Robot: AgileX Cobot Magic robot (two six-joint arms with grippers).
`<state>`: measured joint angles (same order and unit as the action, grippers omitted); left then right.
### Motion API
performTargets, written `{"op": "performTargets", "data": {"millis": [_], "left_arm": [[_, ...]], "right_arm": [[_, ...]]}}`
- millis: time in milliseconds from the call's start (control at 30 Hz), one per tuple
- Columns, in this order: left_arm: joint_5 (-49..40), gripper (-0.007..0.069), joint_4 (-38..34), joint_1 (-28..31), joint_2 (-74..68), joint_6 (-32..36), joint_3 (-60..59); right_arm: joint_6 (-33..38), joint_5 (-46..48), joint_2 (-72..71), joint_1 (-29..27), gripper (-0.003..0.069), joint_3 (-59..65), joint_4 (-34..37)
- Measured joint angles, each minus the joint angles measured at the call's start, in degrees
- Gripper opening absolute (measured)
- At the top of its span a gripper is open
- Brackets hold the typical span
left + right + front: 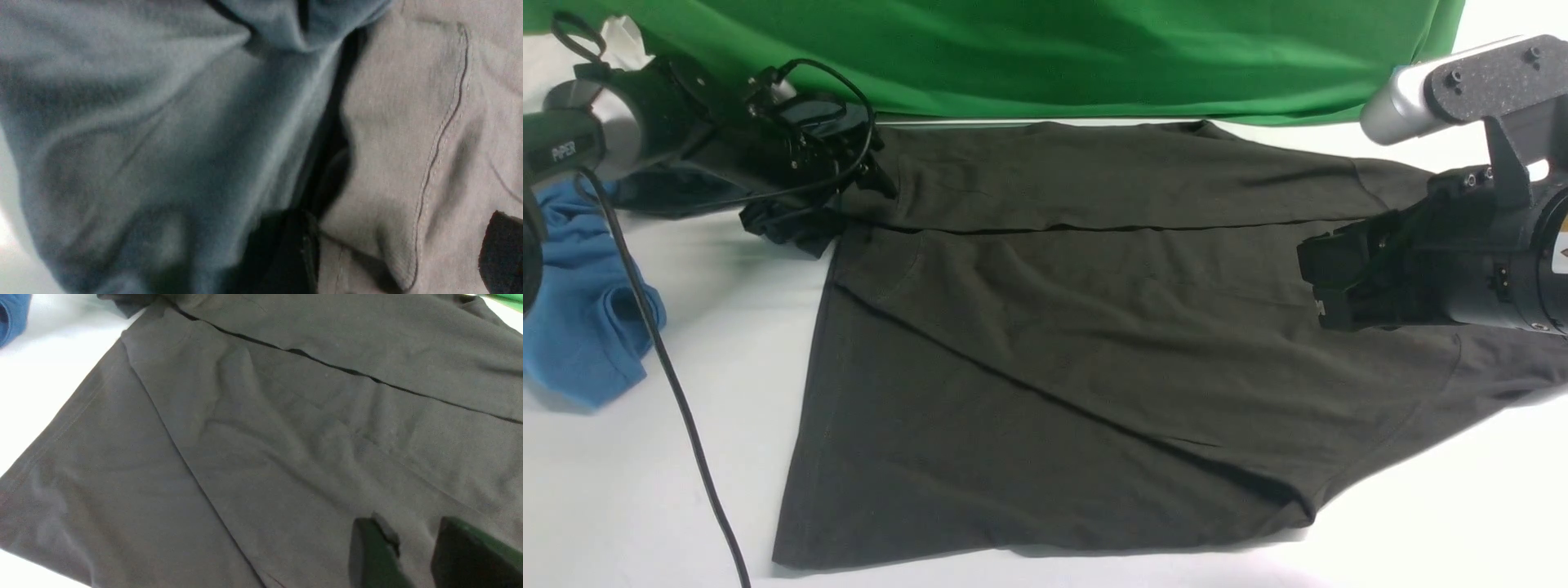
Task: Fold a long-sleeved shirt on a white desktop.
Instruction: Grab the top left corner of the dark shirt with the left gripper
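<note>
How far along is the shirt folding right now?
Partway, I'd judge. The long-sleeved shirt already has a sleeve folded diagonally across it, and another strip folded in along its far side. The left gripper is at that far strip's end, jaws apart; the right gripper hovers, empty. Left to do: the broad near part still lies unfolded.

It looks like a robotics lab: two cabled robot arms reach over a white table before a green cloth backdrop.
</note>
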<state>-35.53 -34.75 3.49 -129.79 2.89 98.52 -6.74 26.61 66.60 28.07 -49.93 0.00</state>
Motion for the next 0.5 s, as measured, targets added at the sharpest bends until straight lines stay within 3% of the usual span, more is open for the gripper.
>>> {"op": "performTargets", "data": {"millis": [367, 500], "left_arm": [[1.3, 0.054, 0.0, 0.0, 0.0, 3.3, 0.0], [2.0, 0.0407, 0.0, 0.0, 0.0, 4.9, 0.0]], "right_arm": [[0.0, -0.6, 0.0, 0.0, 0.0243, 0.0, 0.0], [0.0, -0.8, 0.0, 0.0, 0.0243, 0.0, 0.0]]}}
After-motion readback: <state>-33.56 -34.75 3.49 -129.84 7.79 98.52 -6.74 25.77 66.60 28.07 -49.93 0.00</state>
